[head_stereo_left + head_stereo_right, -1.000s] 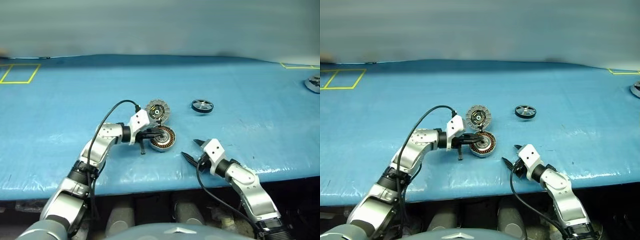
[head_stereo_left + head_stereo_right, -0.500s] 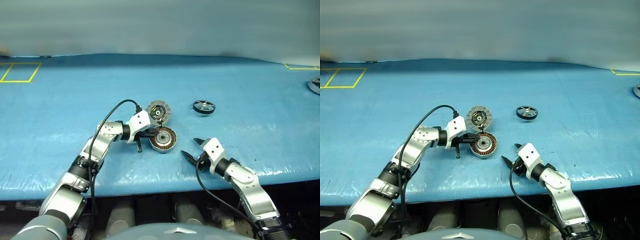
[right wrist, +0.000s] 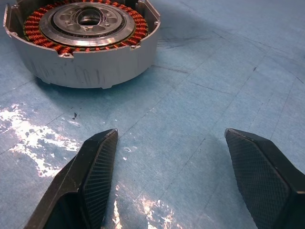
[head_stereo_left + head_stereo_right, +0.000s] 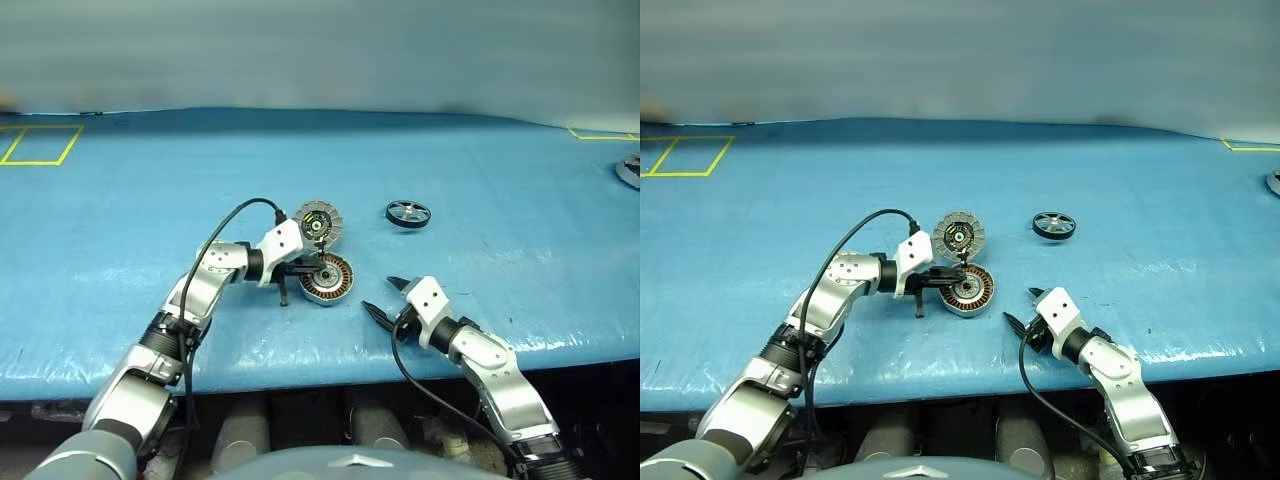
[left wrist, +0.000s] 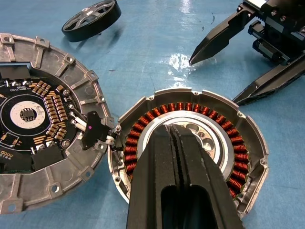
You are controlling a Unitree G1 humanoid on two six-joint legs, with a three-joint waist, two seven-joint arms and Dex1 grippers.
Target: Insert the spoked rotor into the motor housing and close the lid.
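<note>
A blue sheet (image 4: 120,210) covers the whole work surface, slightly wrinkled and glossy, with wet-looking glints near its front edge. At its far left corner a yellow taped rectangle (image 4: 38,146) is marked on it, and behind the surface runs a plain grey-green wall (image 4: 320,50). Below the front edge the space is dark.

The left gripper (image 4: 310,268) reaches in from the left, its two black fingers pressed flat together with nothing between them, their tips lying over the middle of the motor housing (image 4: 329,279). The housing sits flat on the sheet near the middle, its ring of copper windings facing up. Touching its far-left rim lies the lid (image 4: 317,221), ribbed face up, with a circuit board around its dark centre. To the right and further back, well apart from both, the spoked rotor (image 4: 406,213) rests flat on the sheet.

Right of the housing and nearer the front edge, the right gripper (image 4: 386,297) hangs just above the sheet, its fingers spread wide and empty, pointing toward the housing.

At the far right, another yellow tape corner (image 4: 598,133) shows, and a round silver part (image 4: 629,170) is cut off by the edge.
</note>
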